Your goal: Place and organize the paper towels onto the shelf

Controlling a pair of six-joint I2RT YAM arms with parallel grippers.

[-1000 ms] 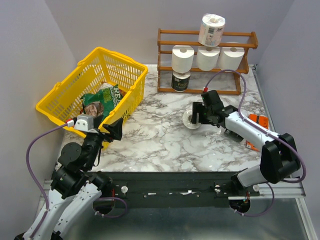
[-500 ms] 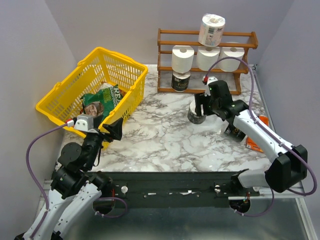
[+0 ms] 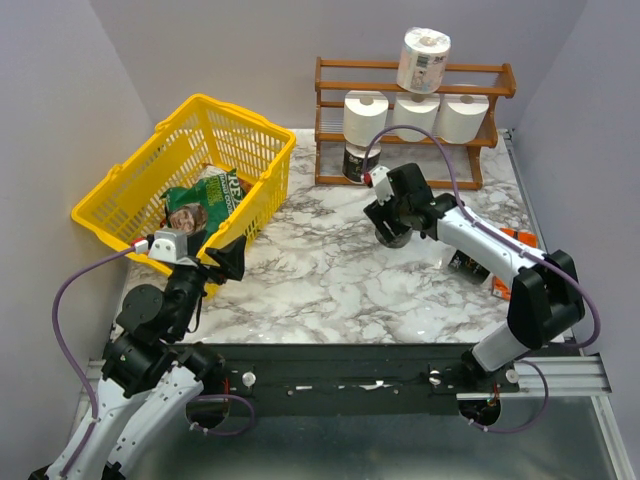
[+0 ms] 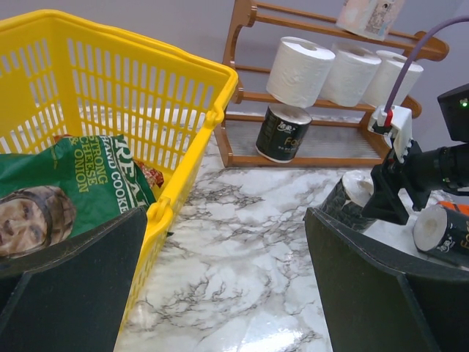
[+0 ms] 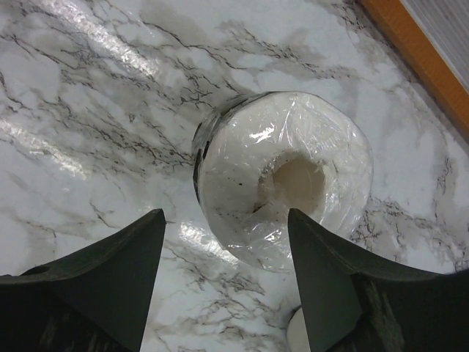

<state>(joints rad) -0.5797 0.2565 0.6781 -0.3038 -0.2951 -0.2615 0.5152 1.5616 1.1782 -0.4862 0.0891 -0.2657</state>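
- Paper towels: three plain white cylindrical rolls [image 3: 417,113] sit side by side on the middle tier of the reddish-brown slatted wooden shelf [image 3: 320,100], upper right in the top view.
- A white printed-wrapper roll [image 3: 424,58] rests on the shelf's top rail.
- A plastic-wrapped roll with a dark side [image 5: 286,183] stands upright on the white marble table [image 3: 320,280], mid-frame.
- The right gripper [image 5: 226,220] is over it, jaws wide apart and holding nothing.
- The left gripper [image 4: 223,242], spread open and empty, is at lower left beside the yellow plastic basket [image 4: 165,213], which holds a green snack bag [image 4: 88,176].
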